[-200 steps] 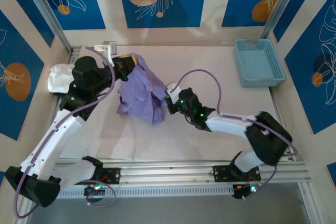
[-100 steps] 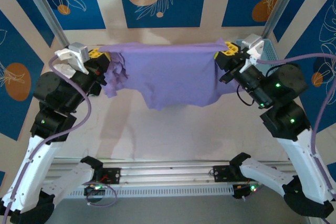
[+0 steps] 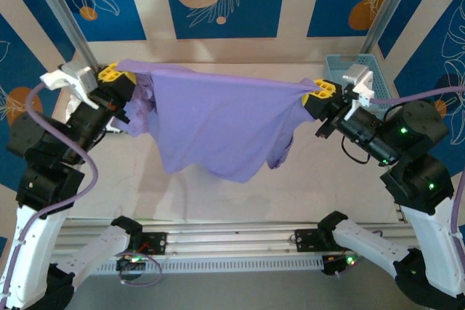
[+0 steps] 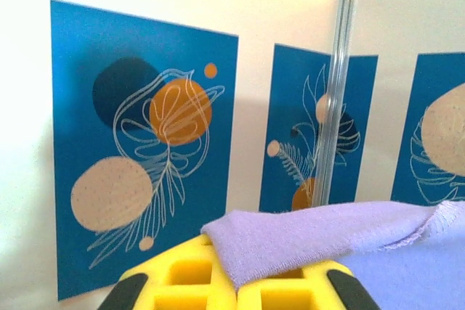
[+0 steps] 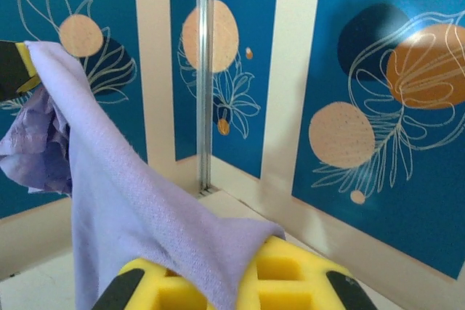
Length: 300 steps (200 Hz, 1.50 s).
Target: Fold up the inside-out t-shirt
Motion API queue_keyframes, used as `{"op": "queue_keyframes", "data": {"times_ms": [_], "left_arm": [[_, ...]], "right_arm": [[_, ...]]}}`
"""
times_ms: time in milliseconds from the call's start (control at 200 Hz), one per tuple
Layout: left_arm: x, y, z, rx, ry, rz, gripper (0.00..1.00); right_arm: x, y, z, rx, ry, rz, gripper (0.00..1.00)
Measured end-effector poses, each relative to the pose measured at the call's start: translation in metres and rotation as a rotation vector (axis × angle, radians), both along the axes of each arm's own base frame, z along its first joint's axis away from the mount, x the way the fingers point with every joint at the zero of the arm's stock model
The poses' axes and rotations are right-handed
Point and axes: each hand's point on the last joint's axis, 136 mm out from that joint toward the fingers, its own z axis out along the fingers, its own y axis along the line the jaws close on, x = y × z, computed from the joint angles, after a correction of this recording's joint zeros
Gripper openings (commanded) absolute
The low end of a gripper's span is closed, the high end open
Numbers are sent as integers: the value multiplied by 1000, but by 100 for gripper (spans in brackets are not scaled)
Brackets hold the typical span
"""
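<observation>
two robot arms hold a lavender t-shirt (image 3: 218, 128) stretched in the air between them, above a pale table (image 3: 218, 197). seen from above, the left gripper (image 3: 118, 75) is raised at the far left, its yellow jaws clamped on one end of the t-shirt's top edge. the right gripper (image 3: 317, 93), also yellow, is raised at the far right and a little lower, its jaws clamped on the other end of that edge. the edge runs taut from one gripper to the other, sloping slightly down to the right. the cloth hangs below it in a loose sheet, longest near the middle, with bunched folds beside the left gripper and a narrower fold under the right one. its lowest part appears to hang clear of the table, with a soft shadow beneath. a light blue basket (image 3: 347, 69) sits at the far right corner, partly behind the right gripper. in each wrist view, purple cloth drapes over closed yellow jaws, with blue patterned wall panels (image 4: 145, 143) beyond.
</observation>
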Motion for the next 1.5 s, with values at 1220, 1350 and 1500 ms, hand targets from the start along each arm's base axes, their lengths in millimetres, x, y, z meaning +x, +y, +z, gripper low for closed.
{"op": "queue_keyframes", "data": {"times_ms": [1220, 1350, 1500], "left_arm": [[190, -4, -402, 358, 986, 369, 89], [136, 20, -442, 341, 1076, 408, 90], [86, 40, -483, 311, 1176, 438, 91]], "right_arm": [[162, -47, -440, -540, 1181, -640, 59], [115, -65, -469, -499, 1315, -693, 60], [84, -95, -483, -345, 1445, -783, 60]]}}
